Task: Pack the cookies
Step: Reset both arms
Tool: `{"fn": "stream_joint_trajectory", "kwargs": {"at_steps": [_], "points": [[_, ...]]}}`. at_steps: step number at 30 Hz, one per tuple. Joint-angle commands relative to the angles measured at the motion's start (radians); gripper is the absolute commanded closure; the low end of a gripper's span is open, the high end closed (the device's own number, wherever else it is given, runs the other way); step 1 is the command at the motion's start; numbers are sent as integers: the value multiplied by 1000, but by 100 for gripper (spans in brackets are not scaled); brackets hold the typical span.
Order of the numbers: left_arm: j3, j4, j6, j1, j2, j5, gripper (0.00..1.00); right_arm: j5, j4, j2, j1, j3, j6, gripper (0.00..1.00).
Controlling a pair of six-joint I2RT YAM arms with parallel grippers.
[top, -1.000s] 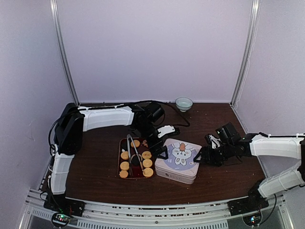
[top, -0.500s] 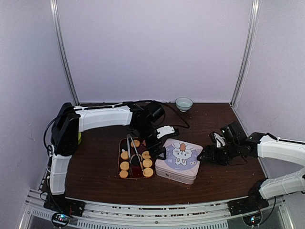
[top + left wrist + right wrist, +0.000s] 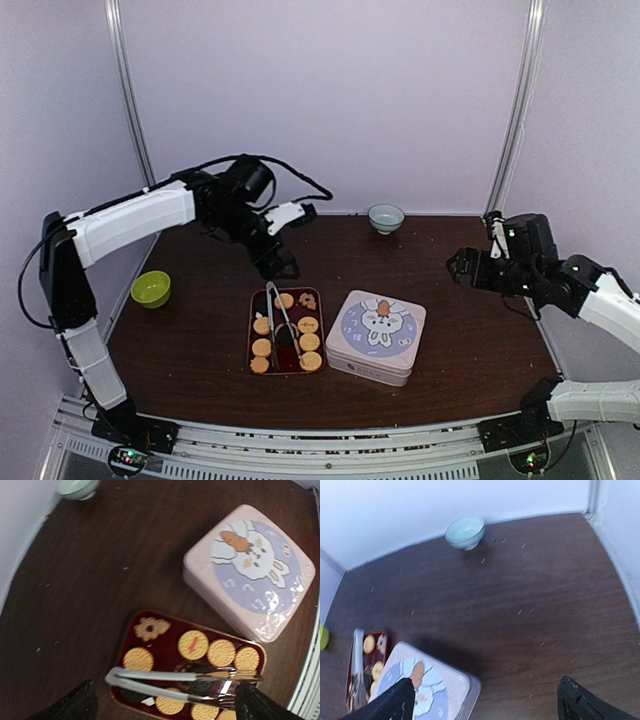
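The cookies (image 3: pixel 285 330), mostly round and golden with one flower-shaped, lie in a dark red tray (image 3: pixel 250 325); in the left wrist view the cookies (image 3: pixel 192 645) fill that tray (image 3: pixel 127 625). Metal tongs (image 3: pixel 280 322) rest across them. A closed pale tin with a rabbit picture (image 3: pixel 375 335) stands right of the tray. My left gripper (image 3: pixel 285 242) hangs open above the table behind the tray, its fingers wide apart over the tongs (image 3: pixel 165 682). My right gripper (image 3: pixel 468 262) is open and empty, raised to the right of the tin (image 3: pixel 430 690).
A green bowl (image 3: pixel 151 288) sits at the table's left edge. A pale bowl (image 3: pixel 386 216) stands against the back wall and shows in the right wrist view as well (image 3: pixel 465 531). Bare brown tabletop (image 3: pixel 480 340) lies right of the tin.
My left gripper has risen and drawn back left from the tin's edge, uncovering the green bowl. My right gripper has pulled away right and upward from the tin, its jaws widening.
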Motion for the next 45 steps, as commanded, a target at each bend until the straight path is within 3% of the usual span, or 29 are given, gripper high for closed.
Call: {"fn": "stream_joint_trajectory", "kwargs": {"at_steps": [1,4,8,11,23,29,33,37,41,45], "points": [[-245,180,-52,234,-218,-78,2,435,178,-143,-37,-130,-122,0],[-455,362,-57,411,-357,-89,2,629,420,-244,-45,-295,-259,0],[-709,674,-78,640,-490,-25,2,731,866,-319,-58,-547,-428,0],[-836,855,-105,738,-520,-14,2,745,958,-313,-84,-600,-447,0],[-1200,1527,-153,775,-460,-134,2,634,1178,-77,-294,-649,-380,0],[-1411,1983,-188,784,-409,-172,2,536,1337,76,-380,-653,-344,0],[-1393,1910,-183,785,-418,-164,2,447,1417,173,-404,-624,-367,0],[-1394,1912,-185,786,-420,-174,2,231,1475,249,-457,-588,-438,0],[-1393,1919,-188,786,-416,-179,2,43,1684,430,-466,-590,-530,0],[-1385,1912,-201,786,-412,-214,2,77,1642,431,-476,-574,-497,0]]}}
